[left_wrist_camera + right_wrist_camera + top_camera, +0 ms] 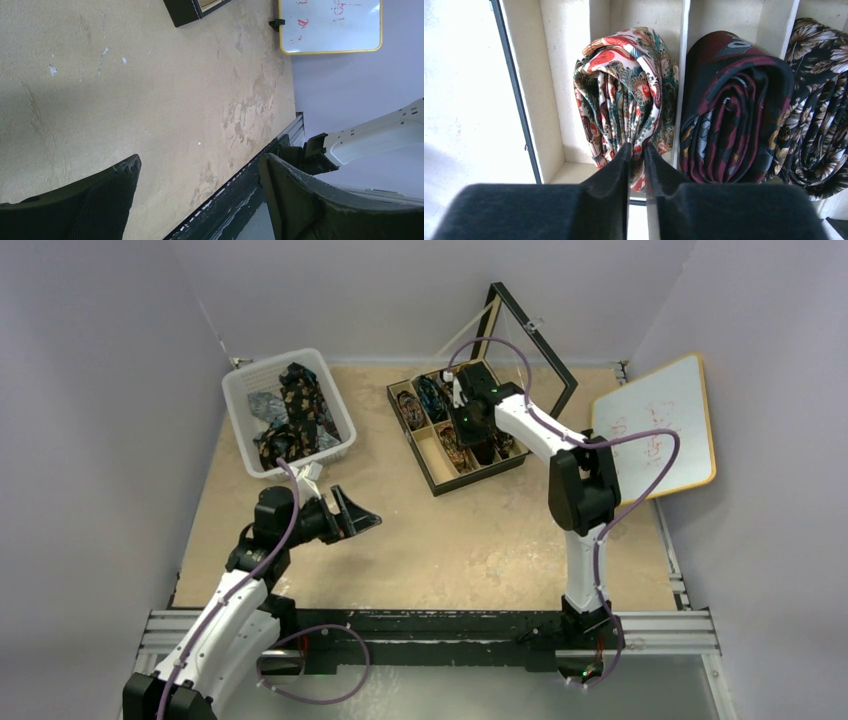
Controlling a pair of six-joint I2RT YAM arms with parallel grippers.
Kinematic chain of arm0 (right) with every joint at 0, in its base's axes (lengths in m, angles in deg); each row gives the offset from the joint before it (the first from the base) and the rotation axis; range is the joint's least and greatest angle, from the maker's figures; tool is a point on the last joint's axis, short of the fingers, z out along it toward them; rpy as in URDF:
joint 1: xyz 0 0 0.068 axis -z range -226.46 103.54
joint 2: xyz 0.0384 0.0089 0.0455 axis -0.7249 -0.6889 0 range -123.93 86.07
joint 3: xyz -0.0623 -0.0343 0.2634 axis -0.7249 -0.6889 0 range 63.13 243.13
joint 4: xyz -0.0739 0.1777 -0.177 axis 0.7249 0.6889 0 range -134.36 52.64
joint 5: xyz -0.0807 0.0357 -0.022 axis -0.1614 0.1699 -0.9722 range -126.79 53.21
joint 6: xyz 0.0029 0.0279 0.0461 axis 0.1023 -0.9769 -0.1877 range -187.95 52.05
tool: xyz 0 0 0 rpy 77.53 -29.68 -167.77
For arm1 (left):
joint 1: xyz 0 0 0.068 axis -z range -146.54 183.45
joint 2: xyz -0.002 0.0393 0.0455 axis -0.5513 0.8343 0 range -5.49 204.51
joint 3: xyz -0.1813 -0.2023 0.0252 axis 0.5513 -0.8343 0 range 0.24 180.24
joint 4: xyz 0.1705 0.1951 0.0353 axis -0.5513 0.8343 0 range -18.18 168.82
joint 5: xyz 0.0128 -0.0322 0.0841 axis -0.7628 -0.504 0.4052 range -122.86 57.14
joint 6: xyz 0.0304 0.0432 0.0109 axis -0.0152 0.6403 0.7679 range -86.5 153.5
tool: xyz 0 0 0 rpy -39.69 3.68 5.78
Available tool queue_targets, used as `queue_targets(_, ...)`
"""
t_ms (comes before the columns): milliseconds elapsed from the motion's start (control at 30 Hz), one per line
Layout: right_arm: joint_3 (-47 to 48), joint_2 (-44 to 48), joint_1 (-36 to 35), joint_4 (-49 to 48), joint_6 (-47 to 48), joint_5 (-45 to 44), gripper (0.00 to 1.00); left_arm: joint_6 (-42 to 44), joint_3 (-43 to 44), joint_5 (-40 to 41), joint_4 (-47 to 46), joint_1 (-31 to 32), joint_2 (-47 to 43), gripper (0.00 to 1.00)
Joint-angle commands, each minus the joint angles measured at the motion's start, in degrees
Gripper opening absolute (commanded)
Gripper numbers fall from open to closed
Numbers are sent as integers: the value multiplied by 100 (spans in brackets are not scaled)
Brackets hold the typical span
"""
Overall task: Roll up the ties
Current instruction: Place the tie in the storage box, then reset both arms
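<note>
Over beige table [450, 540], right tool [637, 146] hides the paisley tie's [624, 85] lower fold.

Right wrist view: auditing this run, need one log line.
right gripper: pinching cream-and-red floral rolled tie in black divided box | left gripper: open, empty

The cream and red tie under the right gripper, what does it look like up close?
The cream tie is soft, silky-looking fabric printed with red, green and teal paisley, wound into a loose coil. It stands on edge in a pale compartment of the box, touching the divider that separates it from a dark red tie. The right gripper, nearly shut, seems to pinch its near folds.
</note>
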Motion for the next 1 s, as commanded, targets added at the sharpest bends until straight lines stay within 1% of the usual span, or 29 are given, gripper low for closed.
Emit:
queue_targets(0,-76,-46,31,-158,-8,-120,14,60,236,-94,-175,15,-24,86)
queue_targets(33,-84,-74,33,-144,-2,-155,10,55,232,-87,-171,15,-20,86)
queue_targets(133,-71,-93,33,-151,-2,-228,8,68,240,-81,-153,15,-27,86)
queue_targets(333,-147,-51,67,-169,11,-195,6,67,271,-115,-130,15,-22,86)
queue_targets(400,-111,-52,69,-118,12,-306,8,64,275,-112,-116,15,-40,86)
queue_targets(433,-44,-39,76,-50,8,-315,13,48,278,-100,-114,15,-49,86)
queue_targets(567,264,401,84,17,-9,-402,48,155,519,51,22,15,-66,86)
queue_targets(633,324,792,87,-87,-83,-477,61,331,791,187,172,15,-38,88)
queue_targets(700,126,1187,88,-383,-163,-476,72,528,1091,382,400,15,30,88)
queue_targets(767,-296,1629,90,-837,-288,-415,90,801,1420,704,728,15,100,89)
queue_targets(800,-585,1894,87,-1122,-353,-447,96,875,1554,885,877,15,108,89)
queue_targets(833,-1010,2202,86,-1796,-474,-641,98,915,1667,1075,1035,15,89,89)
queue_targets(867,-1574,2742,79,-2448,-714,-525,99,953,1779,1261,1132,15,59,90)
queue_targets(900,-2422,3184,78,-3157,-904,-306,99,979,1853,1451,1254,15,27,90)
queue_targets(967,-3665,4019,77,-4808,-1432,123,99,1035,2042,1936,1615,15,-58,90)
